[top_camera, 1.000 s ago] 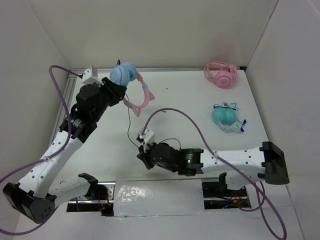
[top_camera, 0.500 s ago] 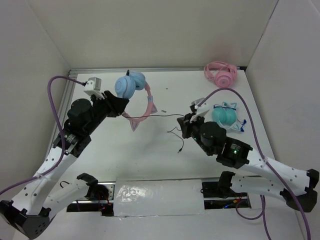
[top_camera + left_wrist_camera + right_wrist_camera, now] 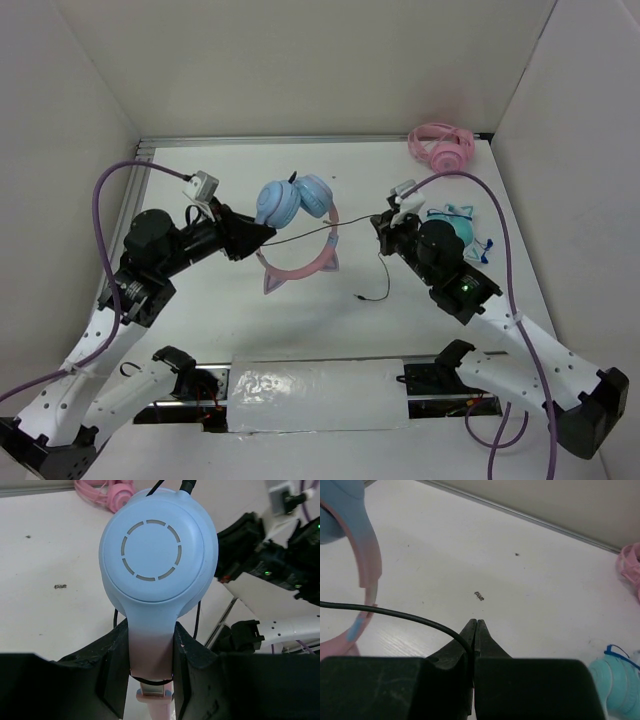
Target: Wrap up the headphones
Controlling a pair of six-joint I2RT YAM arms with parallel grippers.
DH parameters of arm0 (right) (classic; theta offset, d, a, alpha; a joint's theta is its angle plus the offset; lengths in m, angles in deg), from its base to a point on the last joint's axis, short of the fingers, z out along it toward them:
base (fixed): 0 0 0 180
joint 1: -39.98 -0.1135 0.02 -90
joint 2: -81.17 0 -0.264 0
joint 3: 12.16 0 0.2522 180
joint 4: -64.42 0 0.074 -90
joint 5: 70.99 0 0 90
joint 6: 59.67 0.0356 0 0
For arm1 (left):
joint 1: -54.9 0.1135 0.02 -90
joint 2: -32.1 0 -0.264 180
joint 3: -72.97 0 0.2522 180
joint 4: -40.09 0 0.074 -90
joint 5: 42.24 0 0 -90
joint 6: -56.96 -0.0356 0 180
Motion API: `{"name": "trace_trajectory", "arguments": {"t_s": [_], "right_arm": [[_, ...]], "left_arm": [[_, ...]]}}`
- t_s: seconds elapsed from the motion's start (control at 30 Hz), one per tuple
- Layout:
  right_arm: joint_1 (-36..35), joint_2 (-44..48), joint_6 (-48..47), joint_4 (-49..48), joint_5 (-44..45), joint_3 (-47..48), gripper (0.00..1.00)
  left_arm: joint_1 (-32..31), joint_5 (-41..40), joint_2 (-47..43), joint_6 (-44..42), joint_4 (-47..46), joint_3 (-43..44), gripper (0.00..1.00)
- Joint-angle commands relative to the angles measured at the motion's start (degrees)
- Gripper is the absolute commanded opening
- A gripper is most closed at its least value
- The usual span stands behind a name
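My left gripper (image 3: pixel 150 672) clamps the headphones (image 3: pixel 295 205), and at their three o'clock my right gripper (image 3: pixel 474 629) pinches the cable (image 3: pixel 395 614).

- Headphones (image 3: pixel 297 205): two light blue ear cups side by side, pink headband with cat ears curving toward the near edge; held off the table (image 3: pixel 330 170).
- Left gripper (image 3: pixel 258 238): clamped on the headphones beside the left cup.
- Black cable (image 3: pixel 345 222): taut from the headphones to the right gripper (image 3: pixel 381 224), which pinches it; loose end on the table.
- All-pink headphones (image 3: pixel 441 148): far right corner.
- Teal headphones (image 3: pixel 458 229): just beside the right arm.
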Motion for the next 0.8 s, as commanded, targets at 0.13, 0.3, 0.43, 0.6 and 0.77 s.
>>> {"name": "trace_trajectory", "arguments": {"t_s": [0.13,0.3,0.43,0.6,0.77], "right_arm": [[1.69,3.71,-5.15,-13.04,-16.81,-8.81,0.00],[-3.73,11.27,-4.82,-9.26,-20.08,-14.17,0.00],[-9.55,13.29,-2.62,-6.81,-10.61,-16.04,0.00],[-10.79,11.72,-3.49,-6.36,1.44,-13.23,0.00],[-5.62,7.33,-4.99,-9.34,4.64,-10.77,0.00]], "left_arm": [[0.19,-0.19,-2.04,0.59,-7.20,2.80,0.00],[0.28,-6.51,-2.48,1.82,-7.99,2.62,0.00],[0.27,-6.70,-2.48,2.09,-9.14,3.14,0.00],[0.28,-2.05,-2.56,0.07,-7.82,4.64,0.00],[0.28,3.67,-5.55,0.67,-8.96,2.27,0.00]]}}
